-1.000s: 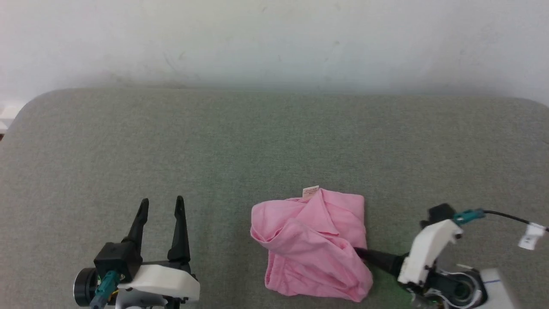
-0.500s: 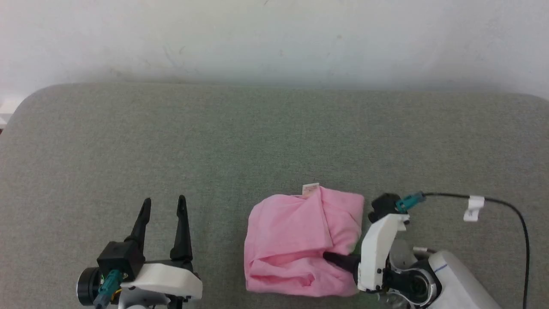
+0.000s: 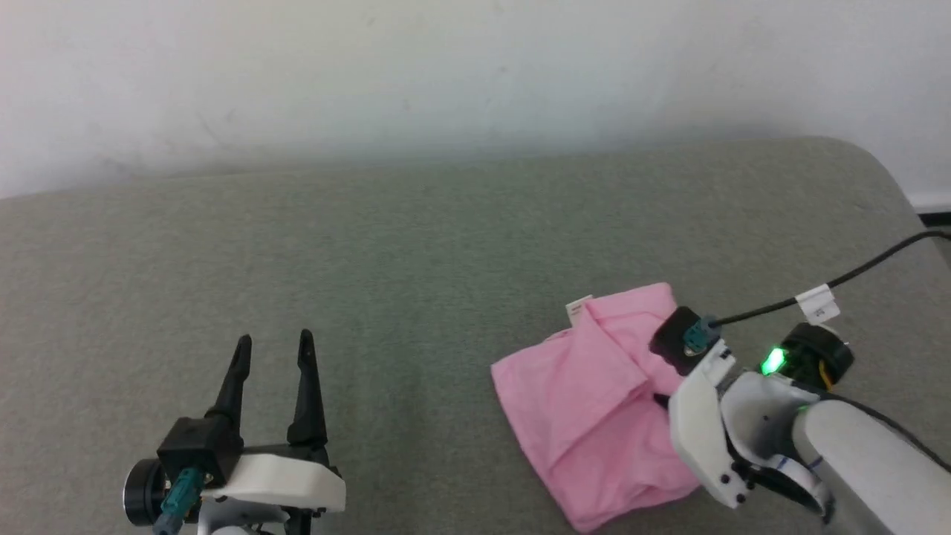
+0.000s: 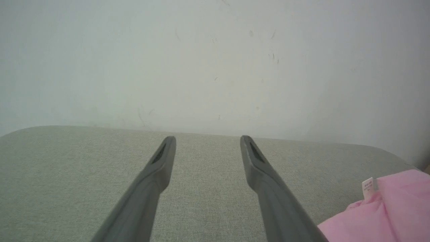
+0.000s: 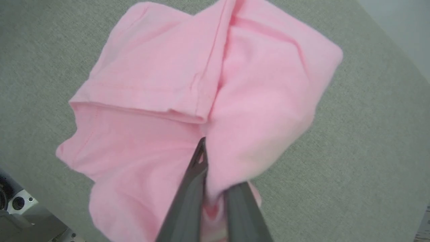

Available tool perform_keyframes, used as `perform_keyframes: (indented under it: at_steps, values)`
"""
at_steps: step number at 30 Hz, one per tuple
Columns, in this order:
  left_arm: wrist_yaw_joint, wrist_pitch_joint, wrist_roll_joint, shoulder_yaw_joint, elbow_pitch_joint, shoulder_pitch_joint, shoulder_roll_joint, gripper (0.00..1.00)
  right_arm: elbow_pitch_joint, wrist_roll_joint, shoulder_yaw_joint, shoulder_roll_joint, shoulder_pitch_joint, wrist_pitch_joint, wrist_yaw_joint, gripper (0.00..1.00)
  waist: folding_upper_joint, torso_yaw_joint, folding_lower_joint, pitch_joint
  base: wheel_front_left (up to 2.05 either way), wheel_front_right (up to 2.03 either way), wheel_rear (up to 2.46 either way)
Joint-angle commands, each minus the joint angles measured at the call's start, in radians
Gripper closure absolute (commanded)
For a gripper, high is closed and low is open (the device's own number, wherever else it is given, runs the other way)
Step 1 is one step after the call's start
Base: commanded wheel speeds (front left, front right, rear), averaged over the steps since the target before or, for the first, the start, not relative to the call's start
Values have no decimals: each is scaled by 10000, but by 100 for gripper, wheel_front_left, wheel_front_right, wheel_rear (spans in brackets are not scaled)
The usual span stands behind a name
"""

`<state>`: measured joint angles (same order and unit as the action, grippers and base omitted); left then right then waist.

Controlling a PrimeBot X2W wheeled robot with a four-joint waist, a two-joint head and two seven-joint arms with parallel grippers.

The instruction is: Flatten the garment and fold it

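Observation:
The light pink shorts lie bunched and partly folded over on the grey-green padded surface at the right, their white label at the far edge. My right gripper sits over their right side, mostly behind its own white wrist. In the right wrist view this gripper is shut on a fold of the shorts, with one finger under the cloth. My left gripper stands open at the lower left, well apart from the shorts. Its fingers hold nothing, and the shorts show at the lower right corner.
The padded surface runs back to a white wall. Its rounded right edge lies close behind my right arm. A black cable with a white tag trails from the right wrist. Bare fabric separates the left gripper from the shorts.
The head view has turned and tilted. My right gripper has closed on the shorts and moved rightward with the cloth in it, turning them. The left gripper has kept its pose.

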<state>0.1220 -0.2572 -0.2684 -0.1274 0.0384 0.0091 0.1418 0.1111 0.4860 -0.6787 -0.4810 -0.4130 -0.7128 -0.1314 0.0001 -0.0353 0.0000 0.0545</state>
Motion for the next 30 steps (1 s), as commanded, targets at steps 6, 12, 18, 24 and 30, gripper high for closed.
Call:
perform_keyframes:
  at_steps: [6, 12, 18, 24, 30]
  values:
    - [-188, -45, 385, 39, -424, -393, 13, 0, -254, -239, 257, -1070, -167, -84, 7, 100, -1, -2172, 0, 1264, 0, 0, 0]
    - [-370, -25, 649, -191, -476, -1173, 193, 0, 1409, -448, 1359, -1359, -228, 937, 7, 100, -1, -3001, 0, 2294, 0, 0, 0]
    - [-474, 7, 790, -367, -371, -1800, 290, 0, 3442, -837, 2414, -1049, -575, 2619, 7, 100, -1, -3159, 0, 2915, 0, 0, 0]
    - [-547, 7, 798, -454, -140, -2128, 337, 0, 5234, -1290, 3444, -549, -815, 4269, 7, 0, -1, -2901, 0, 3114, 0, 0, 0]
    - [-484, -17, 657, -389, 95, -1981, 239, 0, 6425, -1844, 4632, -32, -644, 6083, 7, 0, -1, -2596, 0, 2726, 0, 0, 0]
